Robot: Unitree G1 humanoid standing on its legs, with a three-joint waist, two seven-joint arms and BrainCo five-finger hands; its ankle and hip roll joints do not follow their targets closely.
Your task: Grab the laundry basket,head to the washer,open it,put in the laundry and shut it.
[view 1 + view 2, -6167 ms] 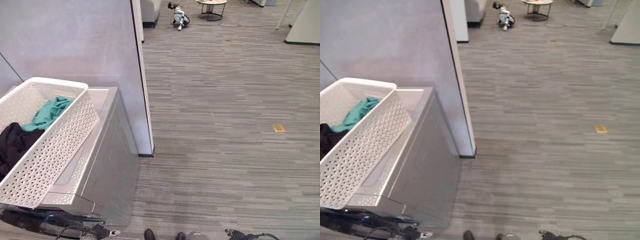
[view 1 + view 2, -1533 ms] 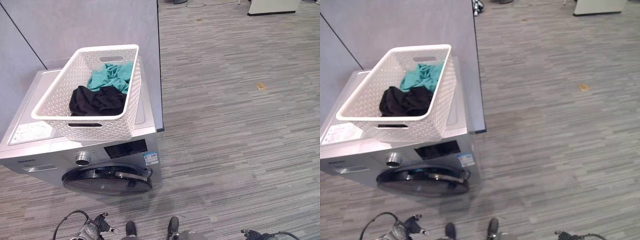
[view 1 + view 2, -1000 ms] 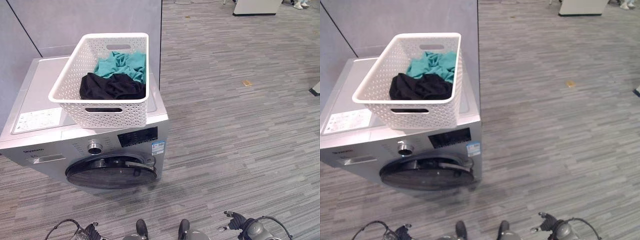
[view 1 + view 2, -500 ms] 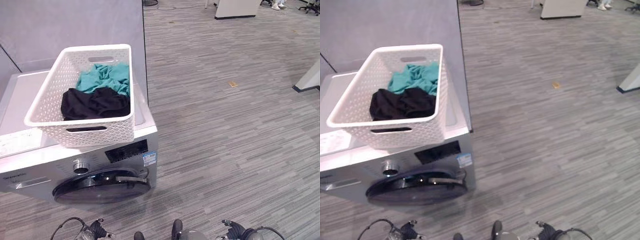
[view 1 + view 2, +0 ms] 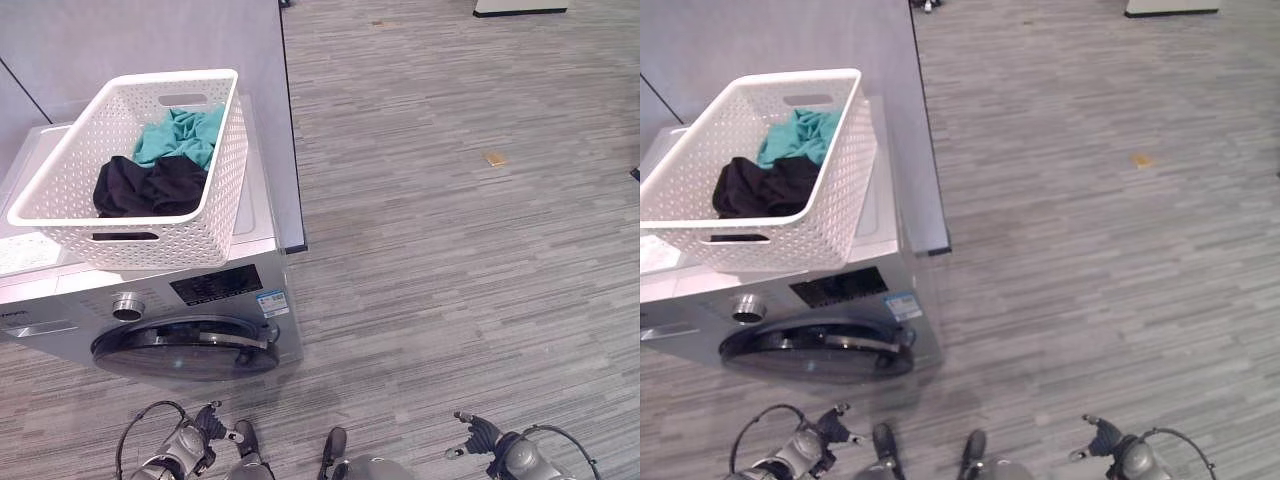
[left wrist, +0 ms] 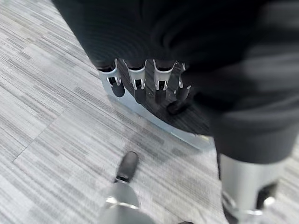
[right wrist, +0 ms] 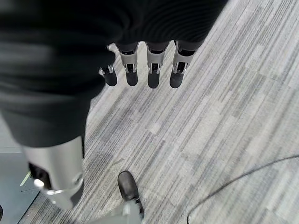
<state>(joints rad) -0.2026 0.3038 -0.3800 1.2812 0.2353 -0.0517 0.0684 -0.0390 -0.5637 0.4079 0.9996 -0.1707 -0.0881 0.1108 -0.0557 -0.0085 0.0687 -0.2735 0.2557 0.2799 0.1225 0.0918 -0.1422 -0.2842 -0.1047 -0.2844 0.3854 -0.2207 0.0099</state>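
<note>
Left hand (image 5: 185, 450): low at the near edge of the head view, on the robot's left, hanging just in front of the washer. In its wrist view the fingers (image 6: 138, 84) hang relaxed and straight, holding nothing.
Right hand (image 5: 500, 450): low at the near edge on the robot's right, above bare floor and well apart from the washer. In its wrist view the fingers (image 7: 154, 70) are relaxed, spread a little, and empty.
Washer (image 5: 190, 300): silver front-loader just beyond the left hand. Its round dark door (image 5: 185, 350) faces the robot and is closed, with a knob (image 5: 127, 305) and a dark control panel (image 5: 216, 286) above it.
Laundry basket (image 5: 200, 215): white perforated plastic, resting on top of the washer, neither hand touching it.
Laundry: a black garment (image 5: 145, 185) at the basket's near end and a teal garment (image 5: 180, 135) behind it, touching each other.
Wall panel (image 5: 150, 40): grey, upright, directly behind the washer.
Floor (image 5: 450, 250): grey striped carpet stretching away to the right, with a small tan object (image 5: 494, 158) lying far off.
</note>
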